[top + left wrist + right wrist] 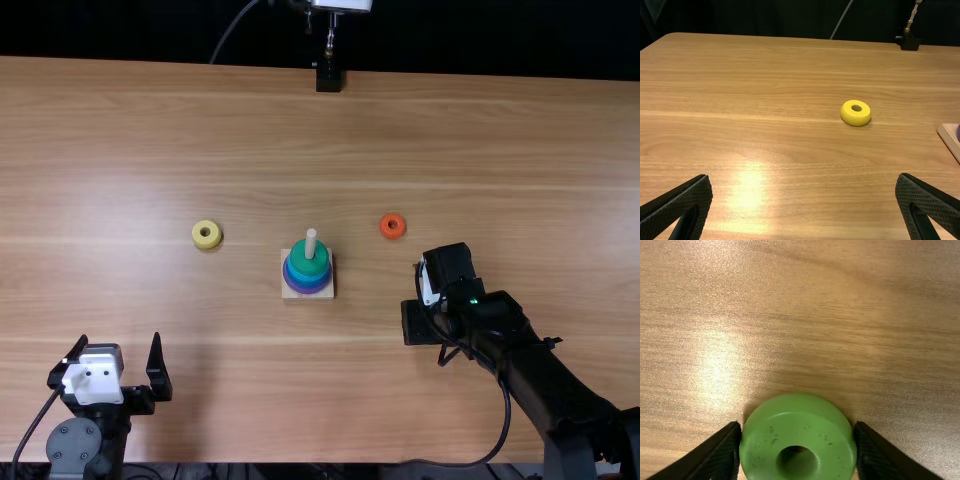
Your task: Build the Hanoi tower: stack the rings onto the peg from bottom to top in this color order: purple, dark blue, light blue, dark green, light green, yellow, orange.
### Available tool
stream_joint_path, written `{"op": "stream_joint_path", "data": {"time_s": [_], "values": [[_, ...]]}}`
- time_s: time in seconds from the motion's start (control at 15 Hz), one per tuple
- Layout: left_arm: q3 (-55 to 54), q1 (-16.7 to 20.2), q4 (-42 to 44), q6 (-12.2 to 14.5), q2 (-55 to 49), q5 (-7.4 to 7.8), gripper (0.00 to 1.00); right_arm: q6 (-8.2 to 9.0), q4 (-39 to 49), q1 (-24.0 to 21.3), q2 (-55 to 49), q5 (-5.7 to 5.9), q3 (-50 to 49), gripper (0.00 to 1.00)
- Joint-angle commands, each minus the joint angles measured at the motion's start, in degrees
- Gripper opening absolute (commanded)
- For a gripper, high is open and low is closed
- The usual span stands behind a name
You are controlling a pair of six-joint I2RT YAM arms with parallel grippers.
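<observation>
The wooden base (291,294) stands mid-table with its peg (311,243) upright; around the peg are purple, blue and light blue rings, topped by a dark green ring (304,262). My right gripper (420,322) is right of the base. In the right wrist view, my right gripper (798,432) has its fingers against both sides of a light green ring (805,415), hole upward. A yellow ring (206,235) lies left of the base, and an orange ring (393,226) to its right. At the near left, my left gripper (120,340) stands open; the left wrist view shows the left gripper (804,177) and yellow ring (855,113).
A black stand (328,76) is at the table's far edge, slightly right of the middle. The wooden table (480,130) extends beyond the rings, and a cable hangs from the right arm near the front edge.
</observation>
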Motion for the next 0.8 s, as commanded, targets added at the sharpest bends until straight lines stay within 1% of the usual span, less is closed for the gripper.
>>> {"op": "stream_joint_path", "data": {"time_s": [0.0, 0.2, 0.27, 0.4, 0.47, 0.53, 0.6, 0.73], "values": [[-6.0, -0.5, -4.5, -0.2, -0.7, -0.64, 1.0, 0.12, -0.2, 0.1, 0.0, 1.08, -0.7, 0.0], [-6.0, -0.5, -4.5, -0.2, -0.7, -0.64, 1.0, 0.12, -0.7, 0.5, -0.3, 1.08, 1.0, 0.0], [-6.0, -0.5, -4.5, -0.2, -0.7, -0.64, 1.0, 0.01, -2.2, 0.5, -0.4, 0.97, 3.8, 0.0], [-6.0, -0.5, -4.5, -0.2, -0.7, -0.64, 1.0, -0.09, -12.4, 0.9, -3.1, 0.97, 10.6, 0.0], [-6.0, -0.5, -4.5, -0.2, -0.7, -0.64, 1.0, -0.09, -18.2, 2.2, -4.2, 0.97, 14.8, 0.0], [-6.0, -0.5, -4.5, -0.2, -0.7, -0.64, 1.0, 0.22, -22.3, 4.6, -4.3, 0.97, 19.5, 0.0], [-6.0, -0.5, -4.5, -0.2, -0.7, -0.64, 1.0, 0.33, -25.0, 5.9, -4.2, 0.97, 24.0, 0.0], [-6.0, -0.5, -4.5, -0.2, -0.7, -0.64, 1.0, 0.65, -27.3, 7.6, -4.0, 0.87, 32.6, 0.0]]}}
